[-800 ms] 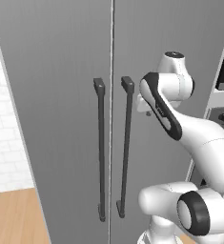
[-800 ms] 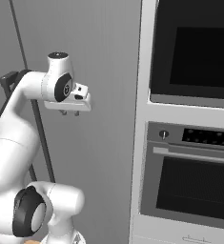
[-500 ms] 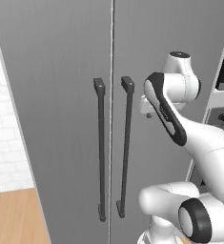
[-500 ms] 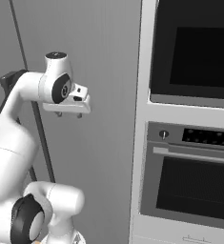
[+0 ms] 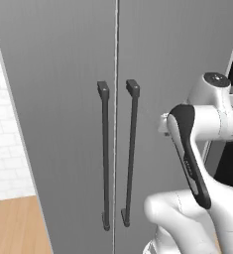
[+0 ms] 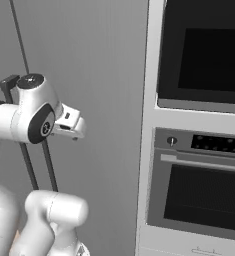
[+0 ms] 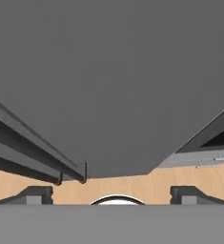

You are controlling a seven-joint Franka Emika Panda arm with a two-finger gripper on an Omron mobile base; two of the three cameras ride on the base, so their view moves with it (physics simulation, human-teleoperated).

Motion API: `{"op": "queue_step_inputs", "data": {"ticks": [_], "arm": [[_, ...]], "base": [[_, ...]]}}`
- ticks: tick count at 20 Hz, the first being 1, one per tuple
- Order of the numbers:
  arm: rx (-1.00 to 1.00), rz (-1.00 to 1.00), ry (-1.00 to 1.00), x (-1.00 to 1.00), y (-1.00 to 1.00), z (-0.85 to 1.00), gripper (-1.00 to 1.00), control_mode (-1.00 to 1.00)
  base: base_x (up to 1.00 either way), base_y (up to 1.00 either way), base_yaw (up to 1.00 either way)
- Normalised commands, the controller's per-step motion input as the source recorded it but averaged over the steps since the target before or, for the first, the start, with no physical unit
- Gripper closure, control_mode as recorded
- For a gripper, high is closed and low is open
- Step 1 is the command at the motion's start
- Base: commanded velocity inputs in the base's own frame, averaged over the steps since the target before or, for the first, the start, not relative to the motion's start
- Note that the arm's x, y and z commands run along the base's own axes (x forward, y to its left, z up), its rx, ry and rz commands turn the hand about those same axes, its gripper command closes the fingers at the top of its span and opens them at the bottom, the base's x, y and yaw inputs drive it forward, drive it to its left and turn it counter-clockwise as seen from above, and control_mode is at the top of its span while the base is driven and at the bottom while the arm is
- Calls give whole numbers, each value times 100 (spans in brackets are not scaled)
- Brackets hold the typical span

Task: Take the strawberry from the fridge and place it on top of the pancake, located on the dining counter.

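Hand view: hand (image 7: 111, 194) wide open, empty, facing the closed grey fridge (image 7: 108, 81) above wood floor (image 7: 147, 188).

fridge (image 5: 63, 124): doors shut, inside hidden | top cut off | oven (image 6: 204, 195): right side cropped

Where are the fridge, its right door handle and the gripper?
fridge (image 5: 53, 99), left base view, on the left door panel.
right door handle (image 5: 132, 149), left base view, mid bar.
gripper (image 7: 111, 194), hand view, midway between the open jaws.
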Motion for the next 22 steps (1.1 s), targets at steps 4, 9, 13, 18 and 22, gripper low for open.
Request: {"op": "queue_step_inputs", "data": {"ticks": [4,9,13,18,22], "arm": [[4,-20,-15,-49,0,0,-100,-100],[6,-10,-7,-33,3,0,-100,100],[0,0,0,0,0,0,-100,100],[0,0,0,0,0,0,-100,100],[0,0,0,0,0,0,-100,100]], "base": [[0,0,0],[-25,14,-5],[-36,78,-5],[-13,14,12],[-48,-25,18]]}}
